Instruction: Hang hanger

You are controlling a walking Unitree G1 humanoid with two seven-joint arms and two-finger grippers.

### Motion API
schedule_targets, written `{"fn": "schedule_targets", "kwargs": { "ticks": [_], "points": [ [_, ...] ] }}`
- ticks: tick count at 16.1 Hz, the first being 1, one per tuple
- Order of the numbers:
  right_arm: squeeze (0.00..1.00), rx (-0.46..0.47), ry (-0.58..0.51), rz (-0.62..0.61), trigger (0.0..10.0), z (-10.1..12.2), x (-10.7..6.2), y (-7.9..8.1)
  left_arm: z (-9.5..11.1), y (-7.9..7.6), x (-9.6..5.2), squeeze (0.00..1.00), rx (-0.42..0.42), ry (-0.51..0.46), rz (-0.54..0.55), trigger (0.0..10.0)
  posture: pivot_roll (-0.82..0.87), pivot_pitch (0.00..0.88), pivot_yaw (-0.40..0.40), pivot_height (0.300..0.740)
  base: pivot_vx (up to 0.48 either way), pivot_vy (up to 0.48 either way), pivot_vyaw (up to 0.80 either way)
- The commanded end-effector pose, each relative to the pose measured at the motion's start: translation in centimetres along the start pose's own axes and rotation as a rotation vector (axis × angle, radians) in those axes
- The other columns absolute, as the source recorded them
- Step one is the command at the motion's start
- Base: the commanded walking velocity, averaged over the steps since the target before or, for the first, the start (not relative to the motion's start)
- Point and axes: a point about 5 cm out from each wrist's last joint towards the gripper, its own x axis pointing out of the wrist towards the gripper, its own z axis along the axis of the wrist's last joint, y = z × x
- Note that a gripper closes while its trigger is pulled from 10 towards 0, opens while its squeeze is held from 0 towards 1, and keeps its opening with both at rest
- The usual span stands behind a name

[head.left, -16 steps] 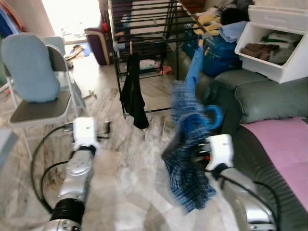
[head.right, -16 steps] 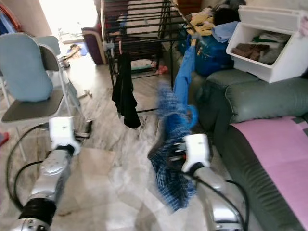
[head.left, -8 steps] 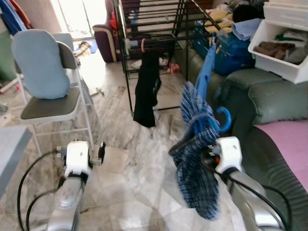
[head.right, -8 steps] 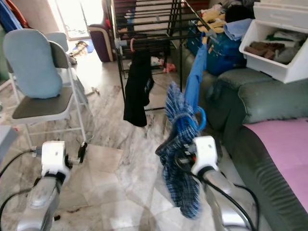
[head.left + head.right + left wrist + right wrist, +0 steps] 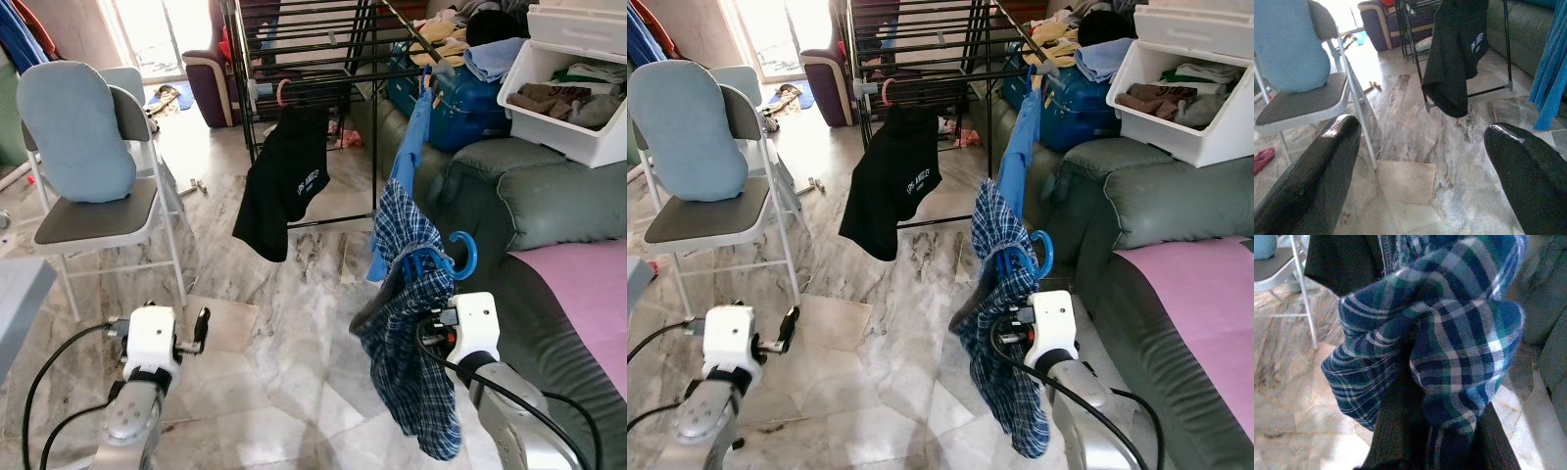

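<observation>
The black metal drying rack (image 5: pixel 304 59) is now seen at about the same distance and steadier than half a second ago; the whole view has shifted, so a slight turn of the view is read, not movement of the things. The earlier blur is gone. The black T-shirt on a pink hanger (image 5: pixel 284 186) now swings out at an angle from the rack's front rail.

The blue plastic hanger (image 5: pixel 446 257) carrying the blue-and-white checked shirt (image 5: pixel 411 333) is held up by the right gripper (image 5: pixel 429 328), at 4 o'clock in the head view. In the right wrist view the fingers are wrapped in checked cloth and appear clamped on it. The left gripper (image 5: pixel 1422 161) is spread wide, holding nothing, low at 8 o'clock.

The hanging is judged not yet done; the rail remains well apart, up at 12 o'clock.

Open marble floor (image 5: pixel 294 323) lies ahead. At 3 o'clock the dark green sofa (image 5: pixel 549 206) is just beside the load; a grey folding chair with blue cushion (image 5: pixel 83 176) stands at 10 o'clock. A hanging blue garment (image 5: pixel 409 147) sits near the free rail space, so snagging is possible.
</observation>
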Motion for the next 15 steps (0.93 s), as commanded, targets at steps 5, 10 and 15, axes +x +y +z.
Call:
{"fn": "schedule_targets", "kwargs": {
  "ticks": [5,10,15],
  "points": [
    [0.00,-0.018,-0.080,-0.019,10.0,1.5,0.1,-0.1,-1.8,1.8,-0.6,0.00,0.081,0.059,-0.049,10.0,-0.14,0.000,0.046,0.740,0.000,0.000,0.00],
    [0.00,-0.031,-0.084,0.006,10.0,1.6,0.4,0.3,-2.0,1.3,-0.6,0.00,0.065,0.052,-0.062,10.0,-0.14,0.000,0.034,0.740,0.000,0.000,0.48],
    [0.00,-0.033,-0.090,-0.004,10.0,1.7,0.5,0.2,-1.9,1.1,-0.4,0.00,0.064,0.043,-0.069,10.0,-0.14,0.000,0.037,0.740,0.000,0.000,0.62]
  ]
}}
